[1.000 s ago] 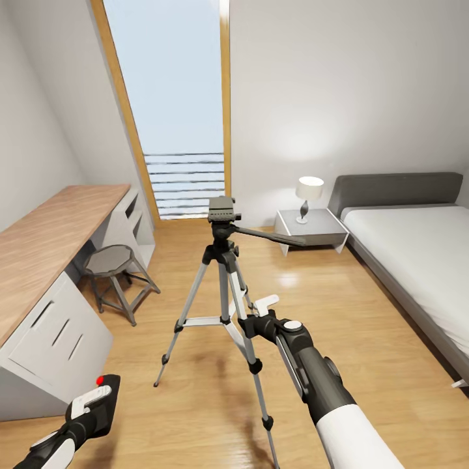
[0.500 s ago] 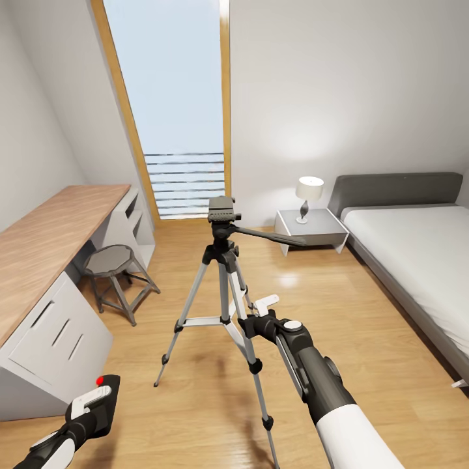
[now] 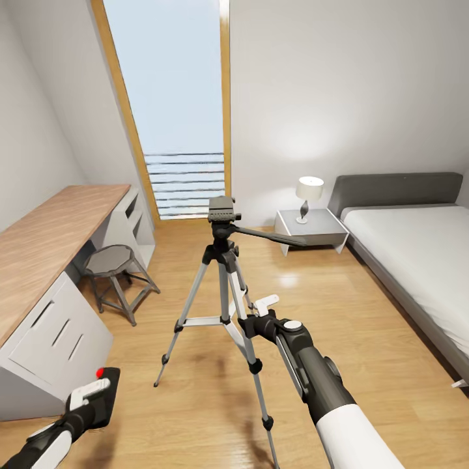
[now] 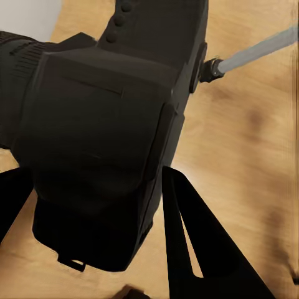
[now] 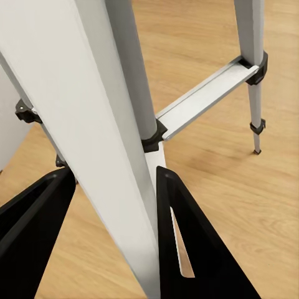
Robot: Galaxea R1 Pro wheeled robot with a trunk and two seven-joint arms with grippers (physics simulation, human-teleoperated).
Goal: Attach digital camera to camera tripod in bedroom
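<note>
The camera tripod (image 3: 225, 273) stands on the wood floor mid-room, silver legs spread, its black head (image 3: 221, 210) bare and the pan handle pointing right. My right gripper (image 3: 246, 314) is shut on the near silver leg about halfway up; in the right wrist view that leg (image 5: 93, 99) runs between the black fingers (image 5: 177, 224). At the lower left, well below and left of the tripod head, my left gripper (image 3: 88, 404) is shut on the digital camera (image 3: 104, 391), whose red button faces up. In the left wrist view the black camera body (image 4: 106, 143) sits between the fingers (image 4: 199, 237).
A long wood-topped desk (image 3: 45, 241) with white drawers lines the left wall, a round grey stool (image 3: 111, 262) beside it. A grey bed (image 3: 417, 254) lies along the right, with a white nightstand (image 3: 311, 229) and lamp (image 3: 309, 190). A tall window (image 3: 172, 111) is straight ahead.
My left gripper has lifted the camera slightly. The tripod and the right arm have not moved.
</note>
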